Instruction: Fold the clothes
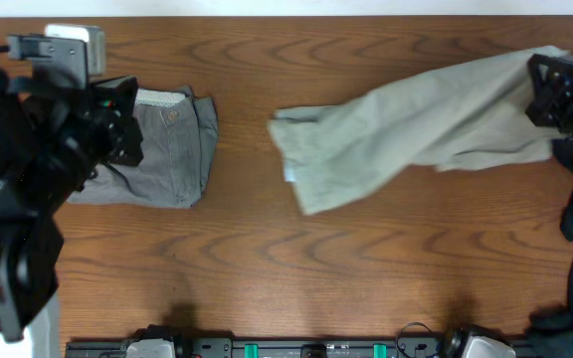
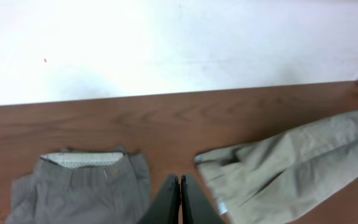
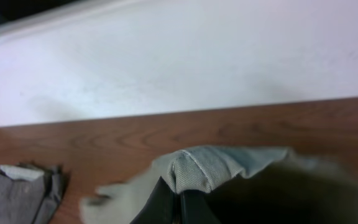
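Khaki shorts: held up over centre-right of the desk
Grey shorts: folded, left of frame
Right pincer: clenched on the khaki fabric's right end
Left pincer: clenched, empty

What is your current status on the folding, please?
Left hand shut, empty, by folded dark grey cotton shorts. Right hand shut on light khaki-grey cotton shorts, hanging from it, unfolded. Nothing seen in the way.

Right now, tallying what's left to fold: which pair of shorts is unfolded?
The light khaki shorts, held up, one end pinched by the right gripper; the darker grey shorts lie folded.
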Available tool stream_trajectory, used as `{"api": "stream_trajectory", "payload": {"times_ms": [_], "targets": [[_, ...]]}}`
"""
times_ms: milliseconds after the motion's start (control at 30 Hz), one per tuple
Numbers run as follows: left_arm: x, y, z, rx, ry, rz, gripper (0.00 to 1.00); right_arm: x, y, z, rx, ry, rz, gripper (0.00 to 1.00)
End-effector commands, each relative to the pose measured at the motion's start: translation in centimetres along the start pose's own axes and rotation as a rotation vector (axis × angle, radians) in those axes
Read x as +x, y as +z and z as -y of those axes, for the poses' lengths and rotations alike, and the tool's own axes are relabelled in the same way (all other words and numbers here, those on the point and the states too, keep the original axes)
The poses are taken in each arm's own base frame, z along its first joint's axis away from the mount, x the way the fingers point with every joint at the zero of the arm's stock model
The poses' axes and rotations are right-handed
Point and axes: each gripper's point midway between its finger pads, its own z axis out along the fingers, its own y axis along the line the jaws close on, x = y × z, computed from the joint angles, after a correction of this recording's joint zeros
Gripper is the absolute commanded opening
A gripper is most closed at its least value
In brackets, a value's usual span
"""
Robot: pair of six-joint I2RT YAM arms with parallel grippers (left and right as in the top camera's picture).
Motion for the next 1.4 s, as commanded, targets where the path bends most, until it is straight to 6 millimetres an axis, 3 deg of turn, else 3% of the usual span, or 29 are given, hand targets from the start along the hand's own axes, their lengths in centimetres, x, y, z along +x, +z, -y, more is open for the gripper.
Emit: {"api": "stream_trajectory", "payload": {"times_ms": [0, 200, 367, 500, 700, 800, 1000, 1167, 1367], "targets": [[2.3, 0.6, 1.0, 0.062, -0.041, -0.101, 0.06, 0.0, -1.1, 0.3, 0.04, 0.039, 0.005, 0.01], [11.0, 5.9, 3.6, 0.23, -0.14, -0.49, 0.17, 1.9, -0.1, 1.2, 0.057, 0.072, -0.077, 0.01], [17.4, 12.4, 7.6, 0.478, -0.229, -0.703, 0.31, 2.5, 0.8, 1.8, 0.061, 0.087, -0.104, 0.01], [22.4, 17.1, 9.6, 0.575, -0.265, -0.831, 0.4, 2.8, 0.9, 1.9, 0.062, 0.082, -0.114, 0.01], [27.8, 23.1, 11.7, 0.585, -0.3, -0.95, 0.51, 2.8, 0.9, 1.9, 0.062, 0.06, -0.117, 0.01], [29.8, 25.2, 12.2, 0.568, -0.338, -0.985, 0.51, 2.9, 0.9, 1.9, 0.062, 0.062, -0.122, 0.01], [32.3, 26.5, 12.1, 0.539, -0.34, -1.039, 0.52, 3.0, 0.9, 2.0, 0.062, 0.052, -0.124, 0.01], [33.5, 27.6, 11.5, 0.461, -0.265, -1.029, 0.53, 3.0, 0.9, 2.0, 0.062, 0.053, -0.126, 0.01], [33.6, 28.4, 13.4, 0.495, -0.175, -0.978, 0.54, 3.0, 0.9, 2.0, 0.062, 0.053, -0.125, 0.01]]}}
